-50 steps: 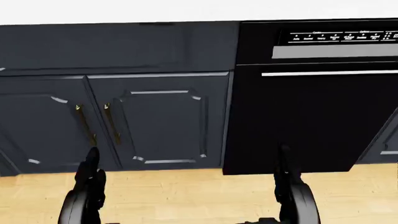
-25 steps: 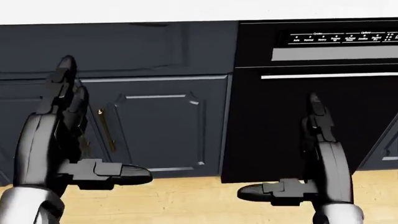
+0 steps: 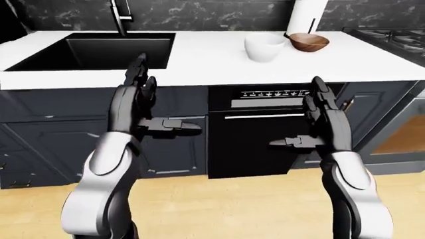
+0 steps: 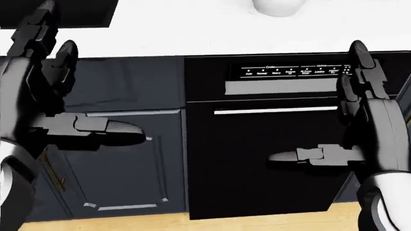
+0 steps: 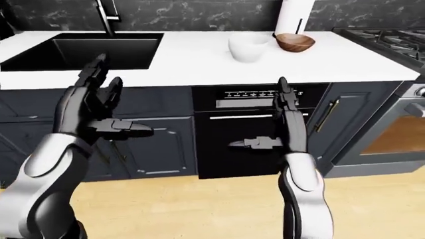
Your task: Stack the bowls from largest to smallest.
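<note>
A white bowl point(image 3: 265, 47) stands on the white counter point(image 3: 212, 62), far side, right of the middle in the left-eye view. Just right of it sits a smaller brown wooden bowl point(image 3: 309, 42). The two bowls stand apart, side by side. My left hand point(image 3: 149, 107) is raised below the counter edge by the sink, fingers spread, empty. My right hand point(image 3: 312, 119) is raised before the dishwasher, also open and empty. Both hands are well short of the bowls.
A black sink point(image 3: 99, 51) with a tap point(image 3: 119, 15) fills the counter's left. A black dishwasher point(image 3: 262, 132) sits under the counter, dark cabinets point(image 3: 46, 139) beside it. A stove point(image 3: 392, 37) and oven point(image 3: 402, 134) are at the right. A white roll point(image 3: 307, 15) stands behind the bowls.
Both arms have risen from low by the floor to counter height. The head view has tilted up and shifted, so the counter top and dishwasher now sit lower and further left.
</note>
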Motion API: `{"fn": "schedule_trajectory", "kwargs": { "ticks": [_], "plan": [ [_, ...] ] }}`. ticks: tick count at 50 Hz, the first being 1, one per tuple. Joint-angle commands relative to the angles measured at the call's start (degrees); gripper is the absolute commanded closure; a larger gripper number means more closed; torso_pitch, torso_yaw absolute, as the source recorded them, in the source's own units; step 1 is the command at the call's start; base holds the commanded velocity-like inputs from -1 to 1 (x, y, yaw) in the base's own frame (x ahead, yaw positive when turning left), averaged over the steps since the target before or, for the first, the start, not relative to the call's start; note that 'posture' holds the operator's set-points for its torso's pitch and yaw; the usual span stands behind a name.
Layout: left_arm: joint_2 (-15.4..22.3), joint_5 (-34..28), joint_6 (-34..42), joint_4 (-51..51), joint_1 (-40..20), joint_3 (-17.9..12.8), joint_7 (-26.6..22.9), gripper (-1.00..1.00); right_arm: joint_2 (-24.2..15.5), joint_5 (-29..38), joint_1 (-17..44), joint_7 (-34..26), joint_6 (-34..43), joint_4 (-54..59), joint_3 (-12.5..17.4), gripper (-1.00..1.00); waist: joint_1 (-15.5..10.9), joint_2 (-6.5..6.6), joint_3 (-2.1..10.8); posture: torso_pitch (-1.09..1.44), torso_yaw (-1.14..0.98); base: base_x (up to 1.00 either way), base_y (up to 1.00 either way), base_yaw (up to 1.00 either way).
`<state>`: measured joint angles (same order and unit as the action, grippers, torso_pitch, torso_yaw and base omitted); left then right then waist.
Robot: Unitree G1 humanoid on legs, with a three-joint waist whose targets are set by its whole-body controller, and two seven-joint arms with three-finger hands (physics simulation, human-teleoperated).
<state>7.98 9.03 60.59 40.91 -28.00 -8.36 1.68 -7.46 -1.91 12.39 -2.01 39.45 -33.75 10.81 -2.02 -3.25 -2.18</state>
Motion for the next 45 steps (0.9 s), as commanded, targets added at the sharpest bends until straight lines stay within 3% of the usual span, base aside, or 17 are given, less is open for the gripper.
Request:
{"fn": "schedule_trajectory", "kwargs": {
  "ticks": [1,3,5,7,9,14,16,18,20,24,25,27,30,32,34,39,45],
  "plan": [
    [0.8,0.4,-3.2,-0.1,-1.6,-0.6,1.0,-1.0,-0.2,-0.5,2.3,0.0,-1.5,-2.5,-0.8,-1.0,0.1,0.21,0.28,0.0,0.0,0.75,-0.52,0.0],
    [1.3,1.0,-3.9,-1.1,-2.0,-1.0,1.3,-1.0,0.4,-2.8,3.7,0.3,0.4,-3.3,0.1,-1.0,0.4,1.02,-0.47,0.0,0.0,0.5,-0.38,0.0],
    [1.8,1.8,-3.3,-0.9,-2.7,-1.4,1.7,-1.0,-0.2,-3.1,4.1,0.8,0.7,-3.7,-0.2,-1.0,1.3,1.59,2.56,0.0,0.0,0.0,0.0,-0.62],
    [2.5,2.9,-0.9,0.8,-3.7,-2.2,2.4,-1.0,-0.8,-3.1,4.9,1.0,1.1,-3.7,-0.6,-1.0,1.5,5.81,1.07,0.0,0.0,0.0,0.0,-1.0],
    [3.2,3.8,-0.2,0.8,-4.6,-2.7,2.8,-1.0,-1.2,-3.1,5.9,1.2,2.4,-4.0,-0.7,-1.0,0.1,4.55,-0.35,0.0,0.0,0.0,0.0,-1.0],
    [5.1,7.2,3.8,2.4,-7.9,-5.0,4.5,-1.0,-3.0,-2.2,9.7,1.1,6.5,-5.6,-0.9,-1.0,0.7,4.79,0.92,0.0,0.0,0.0,0.0,-0.82],
    [6.2,8.8,5.4,2.9,-9.3,-6.2,5.2,-1.0,-4.0,-0.2,10.9,0.3,8.0,-6.4,-2.1,-1.0,1.0,3.49,-0.08,0.0,0.0,0.0,0.0,0.0],
    [7.3,10.6,6.7,3.4,-10.6,-7.4,6.0,-1.0,-4.1,-0.1,12.1,-0.9,9.3,-6.7,-2.0,-1.0,1.3,-0.75,1.1,0.0,0.0,0.0,0.0,0.0],
    [8.0,12.2,7.3,3.4,-11.2,-8.3,6.9,-1.0,-4.1,0.4,13.0,-1.5,10.5,-7.3,-2.1,-1.0,2.0,0.31,0.66,0.0,0.0,0.01,-0.51,0.0],
    [9.1,15.3,8.7,4.7,-11.4,-9.4,8.7,-1.0,-4.0,0.1,13.6,-1.9,11.7,-8.5,-1.5,-1.0,3.8,6.52,-1.9,0.0,0.0,0.02,-0.94,0.0],
    [9.3,16.1,9.2,5.1,-11.6,-9.6,9.2,-1.0,-4.0,0.1,13.9,-1.9,12.2,-8.8,-1.3,-1.0,3.5,9.3,-1.25,0.0,0.0,0.02,-0.95,0.0],
    [9.8,17.4,9.7,5.2,-12.1,-9.8,10.2,-1.0,-4.1,0.1,14.0,-2.0,12.2,-8.8,-1.3,-1.0,2.8,7.09,-0.04,0.0,0.0,0.02,-0.94,0.0],
    [10.6,18.7,8.6,4.5,-11.9,-9.6,11.2,-1.0,-4.2,0.1,14.4,-1.9,12.0,-8.3,-0.9,-1.0,2.0,6.86,1.69,0.0,0.0,0.02,-0.64,0.0],
    [11.0,19.3,7.5,3.9,-11.5,-9.4,11.6,-1.0,-3.8,-0.8,14.5,-2.0,11.8,-8.3,-0.2,-1.0,1.5,3.94,1.21,0.0,0.0,0.0,0.0,0.18],
    [11.4,20.0,7.3,3.6,-11.4,-9.5,12.0,-1.0,-4.1,-1.3,14.8,-1.5,11.8,-8.0,0.2,-1.0,1.5,-1.91,0.24,0.0,0.0,0.0,0.0,1.0],
    [12.2,21.6,7.4,3.7,-11.7,-9.8,13.1,-1.0,-4.6,-2.0,14.7,-0.9,11.9,-8.3,0.3,-1.0,1.1,0.31,1.5,0.0,0.0,0.0,0.0,1.0],
    [13.0,23.0,7.1,3.4,-12.2,-9.3,14.4,-1.0,-6.4,-3.1,16.4,-0.8,15.2,-9.3,1.7,-1.0,2.6,3.71,0.19,0.0,0.0,0.0,0.0,0.23]
  ]
}}
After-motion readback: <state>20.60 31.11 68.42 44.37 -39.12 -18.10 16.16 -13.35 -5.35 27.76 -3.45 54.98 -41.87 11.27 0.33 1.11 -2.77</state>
